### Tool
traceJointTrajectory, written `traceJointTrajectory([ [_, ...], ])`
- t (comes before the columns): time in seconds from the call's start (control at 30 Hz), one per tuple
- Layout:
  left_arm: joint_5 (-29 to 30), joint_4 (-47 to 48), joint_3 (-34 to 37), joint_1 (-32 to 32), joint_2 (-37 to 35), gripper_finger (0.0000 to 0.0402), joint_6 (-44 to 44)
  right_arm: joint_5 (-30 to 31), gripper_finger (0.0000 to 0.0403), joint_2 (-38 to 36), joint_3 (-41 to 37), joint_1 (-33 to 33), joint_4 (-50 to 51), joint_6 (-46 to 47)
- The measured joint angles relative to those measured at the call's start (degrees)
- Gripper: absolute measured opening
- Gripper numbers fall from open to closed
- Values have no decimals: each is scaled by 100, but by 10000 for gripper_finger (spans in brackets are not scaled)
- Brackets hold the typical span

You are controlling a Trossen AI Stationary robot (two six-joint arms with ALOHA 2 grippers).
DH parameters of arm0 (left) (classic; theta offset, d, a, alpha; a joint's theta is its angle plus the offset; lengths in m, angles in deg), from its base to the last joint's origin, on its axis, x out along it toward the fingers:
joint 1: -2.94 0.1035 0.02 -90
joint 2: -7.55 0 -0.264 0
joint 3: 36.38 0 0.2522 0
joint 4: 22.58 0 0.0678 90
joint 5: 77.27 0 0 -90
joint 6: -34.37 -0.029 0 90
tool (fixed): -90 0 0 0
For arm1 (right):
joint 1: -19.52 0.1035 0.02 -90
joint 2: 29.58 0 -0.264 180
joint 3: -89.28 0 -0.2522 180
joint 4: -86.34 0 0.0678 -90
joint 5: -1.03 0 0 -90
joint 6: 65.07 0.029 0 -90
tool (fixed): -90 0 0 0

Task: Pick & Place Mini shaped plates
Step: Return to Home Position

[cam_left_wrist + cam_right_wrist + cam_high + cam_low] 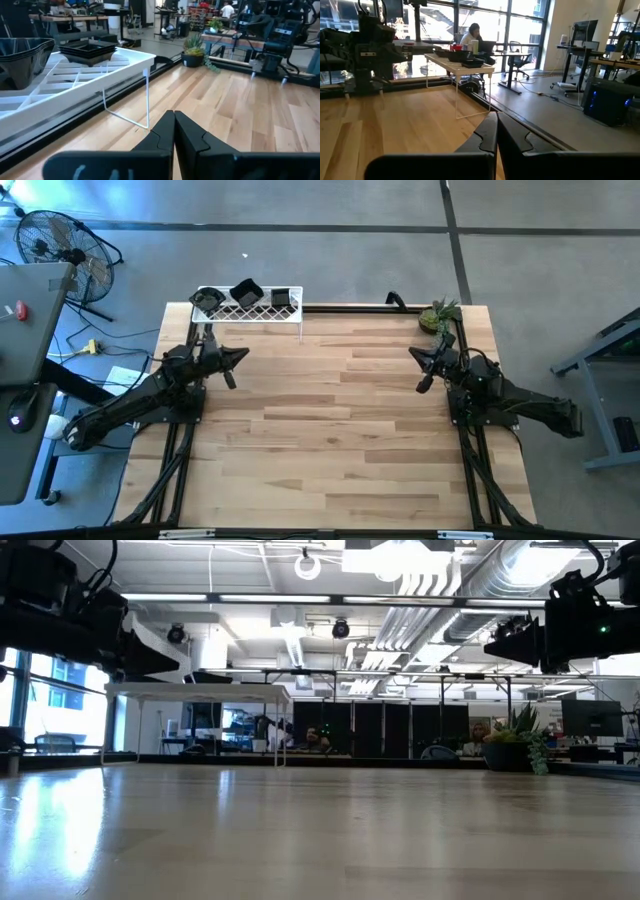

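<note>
- The mini shaped plates (246,291) sit in 3 dark stacks on the white wire rack (262,311), at the far left corner of the table (330,440). No plate shows on the wood in any view.
- Judged from that, the placing looks finished. What is left is only for the arms to settle into their rest pose, and both look close to it.
- The left gripper (173,120) is closed on nothing, its fingers pressed together. It hangs above the table just in front of the rack and points across toward the right arm.
- The right gripper (496,120) is likewise closed and empty. It is raised near the table's right edge beside the small potted plant (439,316), well apart from the rack.
- Open room: a wide stretch of wood lies between the 2 arms and toward the near edge, so pulling back should meet nothing.
- Edges to mind: the rack's thin wire leg (147,100) stands near the left gripper, and a sideways swing could clip it and shake the stacks. The plant's leaves are close to the right wrist.
- A person (471,35) sits at a desk beyond the table, well away from both arms.
</note>
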Motion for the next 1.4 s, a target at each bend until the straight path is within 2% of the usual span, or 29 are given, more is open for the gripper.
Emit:
traceJointTrajectory([
  [1.4, 33, 76, -56, 0, -1, 0, 7, 0, 5, 2, -2, 0, -162, 0],
])
